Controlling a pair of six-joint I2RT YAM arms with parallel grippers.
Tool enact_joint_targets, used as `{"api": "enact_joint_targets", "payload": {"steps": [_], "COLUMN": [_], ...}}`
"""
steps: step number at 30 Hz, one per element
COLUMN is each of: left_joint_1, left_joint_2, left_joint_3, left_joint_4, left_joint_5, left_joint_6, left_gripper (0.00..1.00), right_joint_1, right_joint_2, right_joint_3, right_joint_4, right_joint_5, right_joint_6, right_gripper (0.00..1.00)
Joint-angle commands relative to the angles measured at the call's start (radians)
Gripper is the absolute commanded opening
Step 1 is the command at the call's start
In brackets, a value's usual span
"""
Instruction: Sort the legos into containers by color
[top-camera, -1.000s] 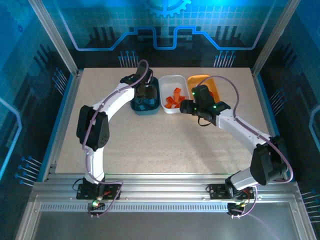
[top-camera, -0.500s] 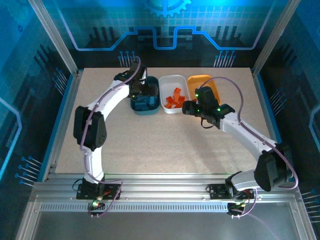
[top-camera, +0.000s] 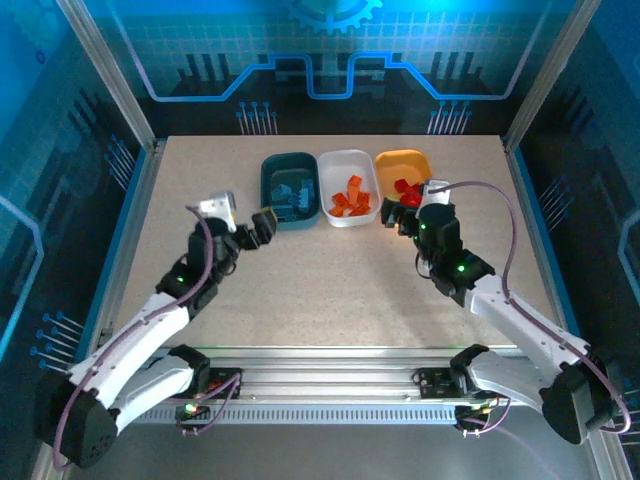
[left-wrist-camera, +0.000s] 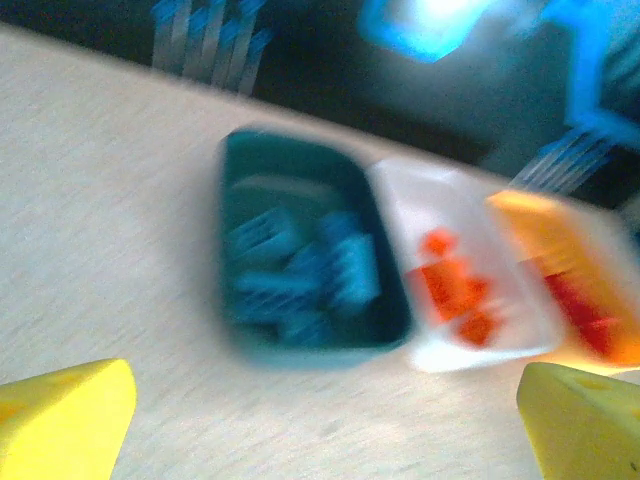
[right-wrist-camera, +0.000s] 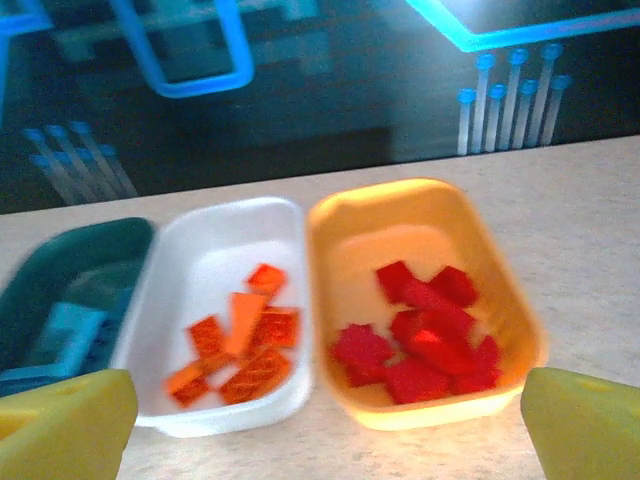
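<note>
Three containers stand in a row at the far middle of the table. The dark teal tub (top-camera: 272, 190) (left-wrist-camera: 300, 350) (right-wrist-camera: 85, 250) holds light blue legos (top-camera: 293, 190) (left-wrist-camera: 300, 275) (right-wrist-camera: 60, 335). Orange legos (top-camera: 350, 195) (left-wrist-camera: 455, 290) (right-wrist-camera: 240, 345) lie in the white tub (top-camera: 345, 160) (left-wrist-camera: 470, 350) (right-wrist-camera: 230, 415). The yellow-orange tub (top-camera: 400, 160) (left-wrist-camera: 530, 215) (right-wrist-camera: 400, 215) holds red legos (top-camera: 405, 188) (left-wrist-camera: 585, 310) (right-wrist-camera: 430, 340). My left gripper (top-camera: 256, 228) (left-wrist-camera: 325, 440) is open and empty, near-left of the teal tub. My right gripper (top-camera: 398, 212) (right-wrist-camera: 325, 440) is open and empty, just short of the yellow-orange tub.
Bare speckled tabletop (top-camera: 330, 280) stretches from the tubs to the near edge. Metal frame posts and blue-lit panels enclose the table on the left, right and far sides. The left wrist view is blurred.
The left arm has drawn back from the tubs toward the near side. The left gripper has left the teal tub. Both pairs of jaws stand wider than a second ago.
</note>
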Motion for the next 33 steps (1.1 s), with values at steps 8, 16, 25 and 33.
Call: {"api": "enact_joint_targets", "payload": {"steps": [8,16,25,33], "left_joint_1": [0.119,0.325,0.428,0.427], "left_joint_2": [0.118,0.656,0.615,0.616], "left_joint_3": [-0.31,-0.344,-0.191,-0.182], "left_joint_4": [0.718,1.21,0.863,0.851], "left_joint_5": [-0.119,0.043,0.305,0.33], "left_joint_6": [0.501,0.435,0.387,0.401], "left_gripper": [0.99,0.99,0.99,0.99], "right_joint_1": [-0.228,-0.31,-0.403,-0.393], "right_joint_2": [0.037,0.323,0.452,0.453], "right_joint_3": [-0.236,-0.319,-0.298,-0.287], "right_joint_4": [0.345,0.64,0.7,0.682], "right_joint_5": [-0.263,-0.352,-0.38,-0.36], "right_joint_6": [-0.421,-0.443,-0.337,-0.343], "right_gripper": [1.0,1.0,1.0,1.0]}}
